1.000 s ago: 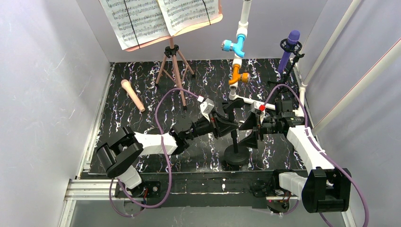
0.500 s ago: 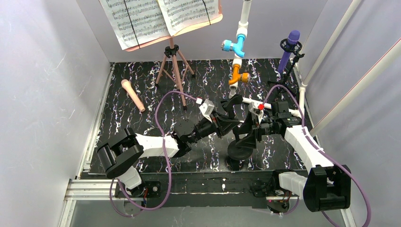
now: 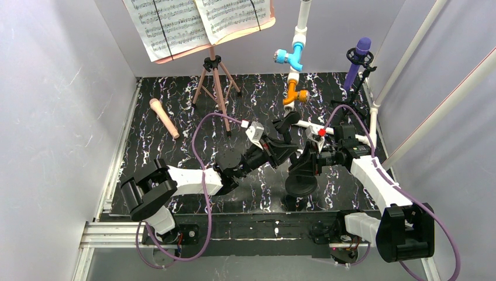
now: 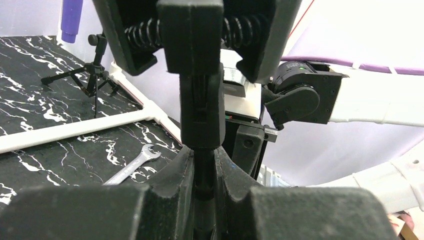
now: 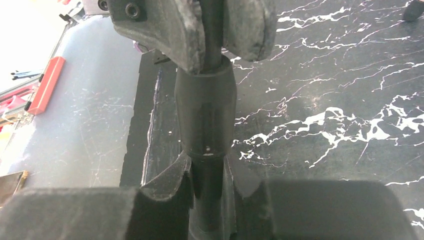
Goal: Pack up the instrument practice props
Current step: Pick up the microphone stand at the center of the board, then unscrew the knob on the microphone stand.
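Observation:
Both grippers hold a black mic holder (image 3: 300, 182) with a round base, tilted above the mat. My left gripper (image 3: 287, 150) (image 4: 204, 172) is shut on its thin stem just below the spring clip (image 4: 190, 35). My right gripper (image 3: 308, 159) (image 5: 207, 182) is shut on the stem lower down, under the thick collar (image 5: 205, 115). A peach microphone (image 3: 164, 117) lies at the left. A purple microphone (image 3: 358, 61) stands in a second tripod holder at the back right. The salmon-pink music rest (image 3: 215, 82) carries white music sheets (image 3: 196, 22).
A white pipe with blue and orange valves (image 3: 293, 67) stands at the back centre, and a white bar (image 3: 304, 124) runs behind the grippers. A silver wrench (image 4: 132, 167) lies on the mat by that bar. Grey walls close in the left and right sides.
My right gripper has shut on the holder's stem. The holder has tilted and its base has shifted up and right, off its earlier spot. The left grip is unchanged.

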Available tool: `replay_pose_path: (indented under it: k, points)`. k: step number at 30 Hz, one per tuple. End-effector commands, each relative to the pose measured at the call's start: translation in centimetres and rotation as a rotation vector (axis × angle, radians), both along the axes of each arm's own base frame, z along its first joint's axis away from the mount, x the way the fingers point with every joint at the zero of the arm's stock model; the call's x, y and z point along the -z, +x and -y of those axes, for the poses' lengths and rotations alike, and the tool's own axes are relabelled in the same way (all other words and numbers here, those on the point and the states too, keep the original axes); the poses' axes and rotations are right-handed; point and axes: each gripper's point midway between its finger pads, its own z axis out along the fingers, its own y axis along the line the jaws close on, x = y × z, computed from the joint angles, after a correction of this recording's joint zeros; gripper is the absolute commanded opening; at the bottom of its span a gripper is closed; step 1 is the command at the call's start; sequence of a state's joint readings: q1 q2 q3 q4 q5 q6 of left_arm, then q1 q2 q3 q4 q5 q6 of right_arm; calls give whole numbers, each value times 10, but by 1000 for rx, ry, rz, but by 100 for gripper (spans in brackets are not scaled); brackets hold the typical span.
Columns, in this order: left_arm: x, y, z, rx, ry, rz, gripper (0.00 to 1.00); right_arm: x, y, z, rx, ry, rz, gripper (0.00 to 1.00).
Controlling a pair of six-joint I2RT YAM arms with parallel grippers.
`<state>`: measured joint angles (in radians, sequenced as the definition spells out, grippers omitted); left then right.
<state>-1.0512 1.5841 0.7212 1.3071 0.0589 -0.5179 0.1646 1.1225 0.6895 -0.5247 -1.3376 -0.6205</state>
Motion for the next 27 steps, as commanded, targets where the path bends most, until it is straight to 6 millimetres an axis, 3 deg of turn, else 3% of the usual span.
replay_pose_path:
  k: [1, 2, 4, 8, 9, 12, 14, 18, 27]
  points:
    - [-56, -3, -11, -26, -162, 66, 0, -6, 1, 0, 3, 4, -8, 1]
    - [-53, -4, -10, -21, -162, 54, 9, -7, 1, 0, 3, 4, -3, 1]
    - [-48, -8, -11, 3, -163, 22, 41, -9, -1, 0, 0, 2, 5, 1]
    - [-30, -14, -19, 52, -153, -62, 91, -10, -3, 2, -7, -19, 64, 1]
    - [-24, -13, -23, 59, -154, -101, 97, -10, -3, 3, -8, -22, 67, 1]
    - [-2, -11, -31, 141, -149, -235, 98, -11, -4, 3, -10, -23, 71, 1]
    - [4, -20, -30, 244, -124, -262, 98, -11, -5, 3, -13, -21, 70, 1]
    - [9, -37, -21, 342, -59, -175, 98, -11, -7, 3, -21, -8, 67, 1]
    - [22, -41, 0, 302, 6, -25, 96, -9, -9, 2, -26, 1, 62, 1]
